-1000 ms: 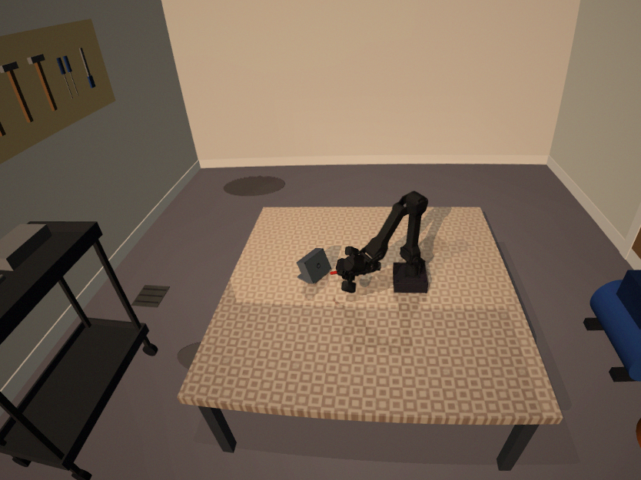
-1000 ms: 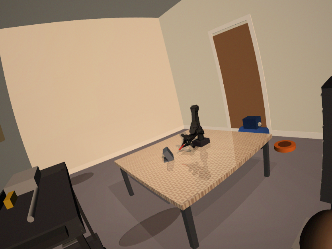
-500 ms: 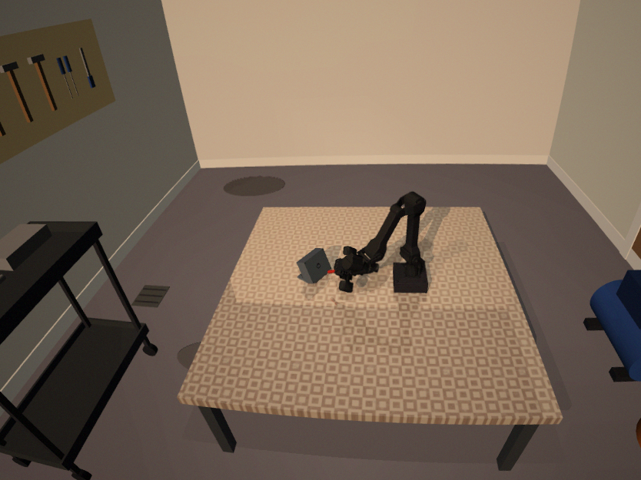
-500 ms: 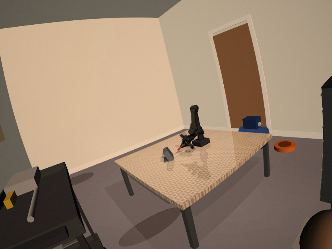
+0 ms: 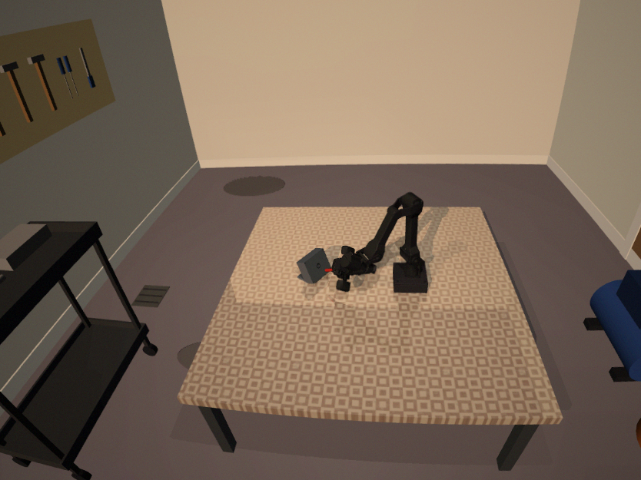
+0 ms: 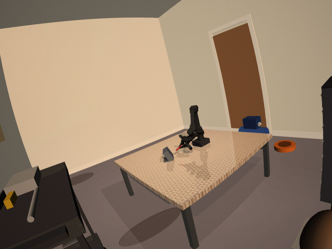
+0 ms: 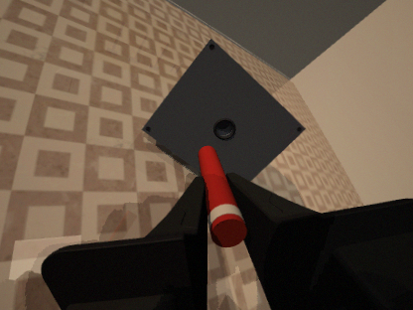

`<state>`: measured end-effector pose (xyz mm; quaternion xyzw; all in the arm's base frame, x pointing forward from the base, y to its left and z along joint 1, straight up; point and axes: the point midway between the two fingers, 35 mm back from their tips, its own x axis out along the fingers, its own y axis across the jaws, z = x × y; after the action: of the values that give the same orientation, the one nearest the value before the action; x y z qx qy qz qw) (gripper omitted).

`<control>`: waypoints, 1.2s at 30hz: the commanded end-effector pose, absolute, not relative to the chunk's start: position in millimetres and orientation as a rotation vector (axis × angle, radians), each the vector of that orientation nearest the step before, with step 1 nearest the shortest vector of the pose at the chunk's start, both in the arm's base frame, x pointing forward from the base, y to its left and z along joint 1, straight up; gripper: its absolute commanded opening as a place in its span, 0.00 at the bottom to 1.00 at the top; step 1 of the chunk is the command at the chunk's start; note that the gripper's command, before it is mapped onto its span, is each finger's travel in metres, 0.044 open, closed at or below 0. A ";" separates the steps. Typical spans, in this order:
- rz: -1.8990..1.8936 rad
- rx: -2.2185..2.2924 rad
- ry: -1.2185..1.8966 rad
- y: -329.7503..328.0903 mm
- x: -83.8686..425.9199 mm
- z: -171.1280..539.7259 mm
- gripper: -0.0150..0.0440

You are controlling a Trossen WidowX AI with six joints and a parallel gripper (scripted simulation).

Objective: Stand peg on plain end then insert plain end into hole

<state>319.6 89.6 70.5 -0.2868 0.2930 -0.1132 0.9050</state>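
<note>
Peg of smooth red plastic-looking stock with a white band near one end (image 5: pixel 328 269) (image 6: pixel 178 148) (image 7: pixel 219 192), clamped in the black two-fingered end effector (image 5: pixel 337 267) (image 6: pixel 181 145) (image 7: pixel 214 182), whose fingers are closed on its shaft. Landmark for all places: the dark grey, square-faced sloped panel (image 5: pixel 312 266) (image 6: pixel 168 154) (image 7: pixel 218 87), which rests on the patterned tan table (image 5: pixel 374 352) (image 6: pixel 182 187) (image 7: pixel 65 117). The peg is held above the table, on the side of the panel that bears the round dark hole (image 5: pixel 318 265) (image 7: pixel 224 129), and does not appear to have entered it. The plain end points toward the panel; the banded end lies back toward the wrist camera, presumably so that the plain end can go in first. The peg slants rather than standing upright, a pose that probably serves to match its axis to that of the hole. In the wrist view its tip appears below and left of the opening, so alignment likely needs refining before a straight push; otherwise the tip could catch the panel's face.
</note>
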 end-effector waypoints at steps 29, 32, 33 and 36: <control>-0.300 -0.632 0.542 67.8 338.5 65.6 0.25; -0.306 -0.634 0.537 66.1 339.6 64.7 0.25; -0.308 -0.635 0.536 65.8 339.8 64.5 0.25; -0.309 -0.635 0.535 65.4 340.6 63.9 0.25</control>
<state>339.4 67.6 64.0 -0.3056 0.2610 -0.1444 0.9042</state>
